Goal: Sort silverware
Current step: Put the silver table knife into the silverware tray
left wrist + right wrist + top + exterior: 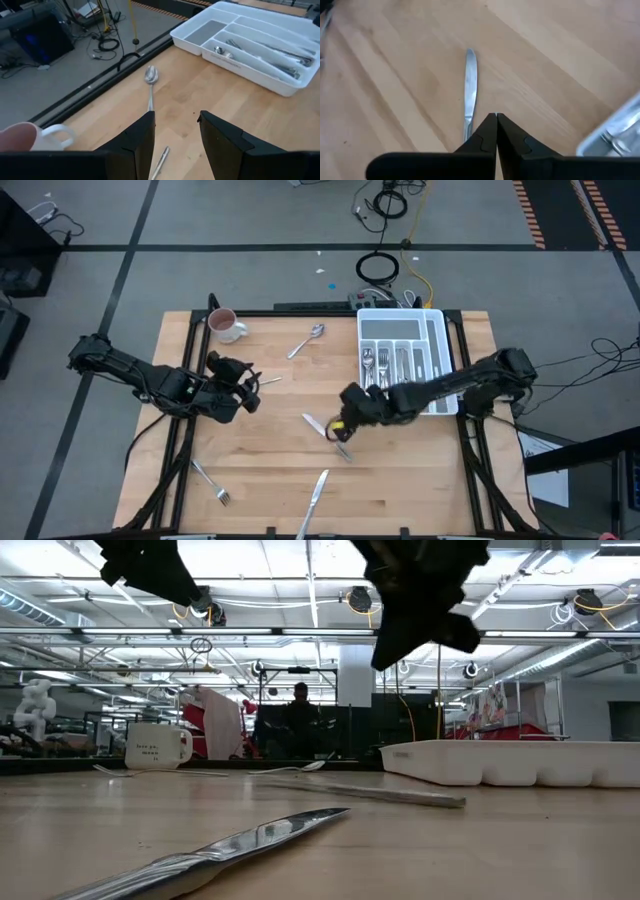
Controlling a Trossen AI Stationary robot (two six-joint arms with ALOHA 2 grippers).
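A knife [470,87] is seen lying flat on the bare wood near the middle of the table, just in front of the right gripper [496,120], whose two fingers are pressed together with nothing between them. In the high view the same knife [318,423] is found just beside that gripper [343,427]. It is judged that this knife is the piece now being gone after, and that the fingers must first be opened before it can be picked up and carried to the white cutlery tray [437,360], where some silverware is already laid in the long slots. More pieces are left loose on the table: a spoon [308,340] near the far edge, a fork [210,482] and a second knife [312,502] close to the near edge. The left gripper [176,137] is held part open and empty over the table's left part, with the spoon [150,82] lying ahead of it and a white mug [224,325] in the far left corner. Plenty of open wood is left around the middle knife. Care is needed with the pieces by the near edge, since they could be pushed off.
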